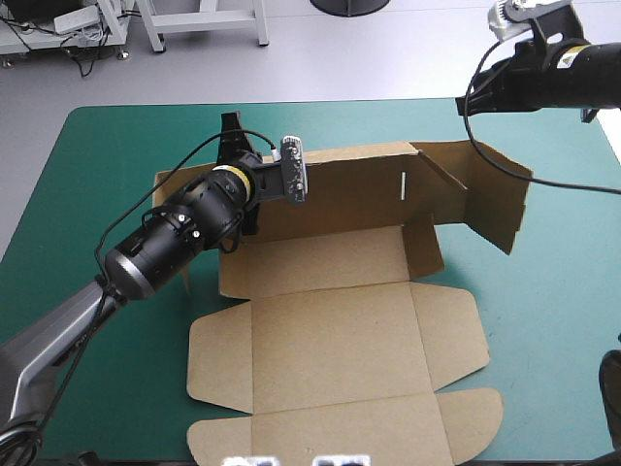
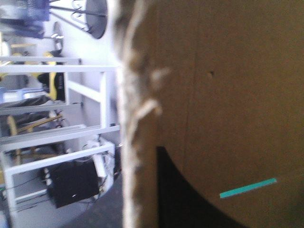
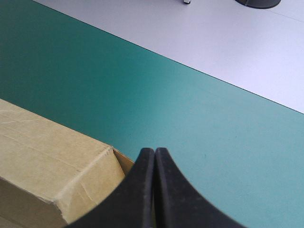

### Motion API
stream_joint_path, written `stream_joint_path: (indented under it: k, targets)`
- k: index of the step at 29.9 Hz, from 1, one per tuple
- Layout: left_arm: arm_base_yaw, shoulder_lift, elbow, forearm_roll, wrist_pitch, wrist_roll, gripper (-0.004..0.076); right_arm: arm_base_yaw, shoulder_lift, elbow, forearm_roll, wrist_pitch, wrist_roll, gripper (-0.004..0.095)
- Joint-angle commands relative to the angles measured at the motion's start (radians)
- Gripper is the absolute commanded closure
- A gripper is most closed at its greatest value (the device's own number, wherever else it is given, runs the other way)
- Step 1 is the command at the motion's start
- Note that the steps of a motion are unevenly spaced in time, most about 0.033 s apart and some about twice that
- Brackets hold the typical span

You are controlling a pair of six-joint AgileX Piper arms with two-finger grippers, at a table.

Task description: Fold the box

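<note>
High view: teal-green counter (image 1: 97, 194) fills the scene. The brown box (image 1: 335, 335) lies at mid-counter, from the near edge to past the middle.

- Box, largest parts first: near panels (image 1: 340, 427) with their rounded tabs lie flat. The far wall (image 1: 349, 189) stands raised along the far side. A side flap (image 1: 495, 199) at the far right corner stands up and angles outward, not tucked. The left end of the box is hidden behind the arm, so its flap cannot be judged.
- Left end effector (image 1: 238, 131): at the far wall's left end, on the wall's top edge. In the left wrist view the board's raw edge runs straight out from the wrist, with one black finger (image 2: 183, 199) flat against its face. It reads as clamped on the box.
- Right end effector (image 1: 473, 97): raised over the far right corner, clear of the board. In the right wrist view its fingers meet in a point, together and empty, with a folded corner of the box just under them.
- Slot (image 1: 401, 183): a narrow cut in the far wall, right of centre, with nothing in it.

Progress, as a judgement: early to middle. One wall is up and held. The side flaps still need bringing in and tucking, and the near walls are not yet raised. The lid end remains flat.
</note>
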Motion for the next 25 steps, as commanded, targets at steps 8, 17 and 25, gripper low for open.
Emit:
stream_joint_path:
  k: [8, 17, 25]
  targets:
    - [-0.005, -0.104, 0.340, 0.997, -0.237, -0.821, 0.0733, -0.046, 0.245, -0.068, 0.139, -0.042, 0.052, 0.0928]
    - [-0.003, -0.106, 0.398, 1.085, -0.240, -0.981, 0.0733, -0.044, 0.444, -0.220, 0.199, -0.042, 0.086, 0.0928]
    - [0.000, -0.093, 0.398, 1.085, -0.214, -0.985, 0.0733, -0.037, 0.419, -0.053, 0.232, 0.011, 0.080, 0.0928]
